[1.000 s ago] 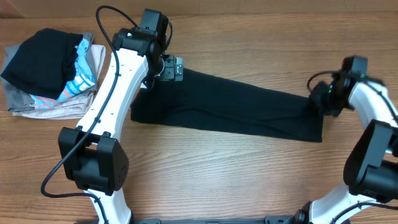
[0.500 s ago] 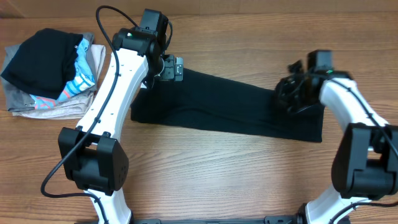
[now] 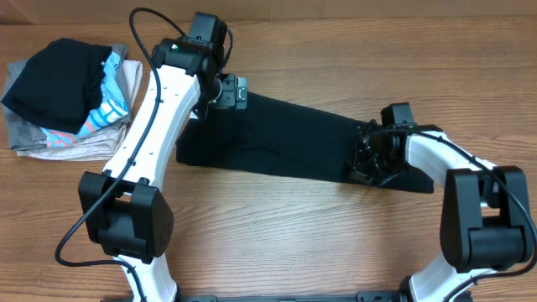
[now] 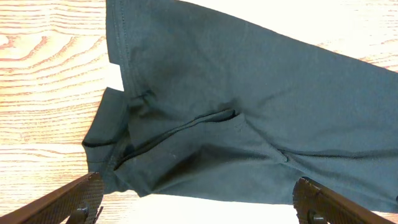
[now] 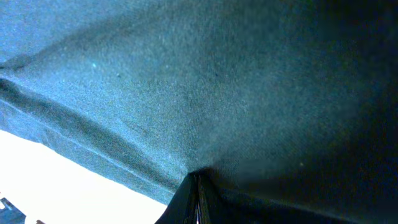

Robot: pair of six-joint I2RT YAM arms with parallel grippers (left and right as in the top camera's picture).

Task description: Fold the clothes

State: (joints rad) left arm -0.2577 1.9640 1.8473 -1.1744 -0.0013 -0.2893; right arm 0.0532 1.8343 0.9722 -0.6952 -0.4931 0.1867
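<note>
One black T-shirt [image 3: 285, 143], right claw [image 3: 367, 161] shut over its right end, left claw [image 4: 198, 186] wide at far corner

Black T-shirt [image 3: 285, 147] (right gripper [image 3: 367, 164] atop it)

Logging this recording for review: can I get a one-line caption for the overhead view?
Overhead: right gripper shut over the soft black T-shirt, left gripper open over its other end.

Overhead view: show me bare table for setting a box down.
Free: the table beyond the black T-shirt, right of the left arm; also the front strip between shirt and arm bases. Crowded: the far left corner with the garment pile, and the shirt's right end, under the shut right gripper.
</note>
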